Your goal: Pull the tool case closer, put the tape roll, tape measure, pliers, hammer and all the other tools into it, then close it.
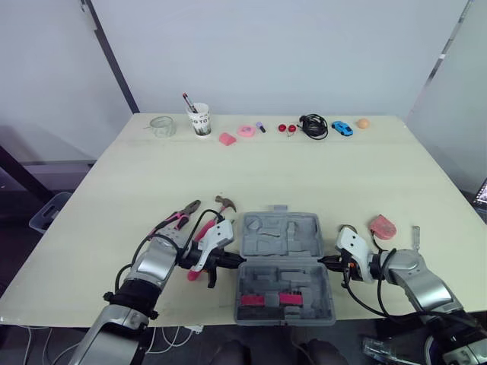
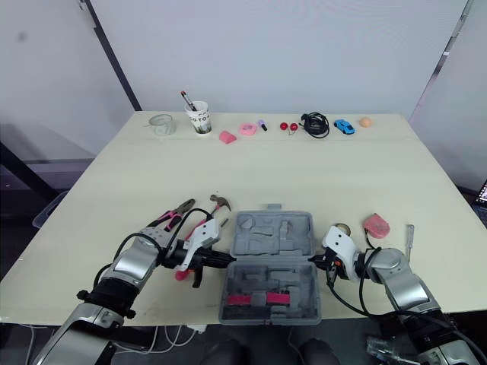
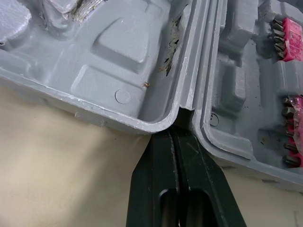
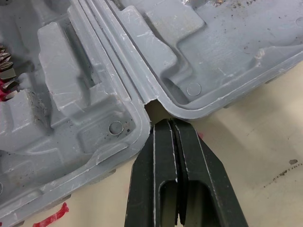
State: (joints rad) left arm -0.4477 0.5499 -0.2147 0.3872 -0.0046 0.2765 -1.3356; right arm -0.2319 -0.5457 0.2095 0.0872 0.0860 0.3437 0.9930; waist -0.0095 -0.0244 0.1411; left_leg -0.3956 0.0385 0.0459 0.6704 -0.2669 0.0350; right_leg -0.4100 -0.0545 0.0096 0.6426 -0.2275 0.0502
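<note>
Bracing the open tool case (image 1: pixel 304 228) from both sides, one closed tip at each end of the hinge line. On the left, fingers of the left gripper (image 3: pixel 176 135) pressed together, pinching nothing, tip lodged in the notch where lid meets base. On the right, same state for the right gripper (image 4: pixel 169 125): shut on nothing, tip at the opposite notch, touching or just off it, cannot tell which.

Lies flat and fully opened at the middle of the table (image 1: pixel 304 175), base half close to the near edge, lid half toward the centre, red bit strips (image 1: pixel 268 300) seated in the base.

Just left of the case, under and beside the left arm: pliers (image 1: pixel 176 220) and hammer (image 1: pixel 223 204), handle running toward the near edge. Just right of it, beside the right arm: tape measure (image 1: pixel 383 226), what looks like the tape roll (image 2: pixel 340 226), and a slim metal tool (image 1: pixel 416 236) nearer the right edge.

Likely trouble:
- Holding by contact only, not by grip, so risks a tip sliding out of its notch.
- Pulling harder on one side than the other risks swinging the case askew.
- Dragging any further risks tipping the base over the near edge.
- Sweeping the left arm risks shoving hammer or pliers off.
</note>
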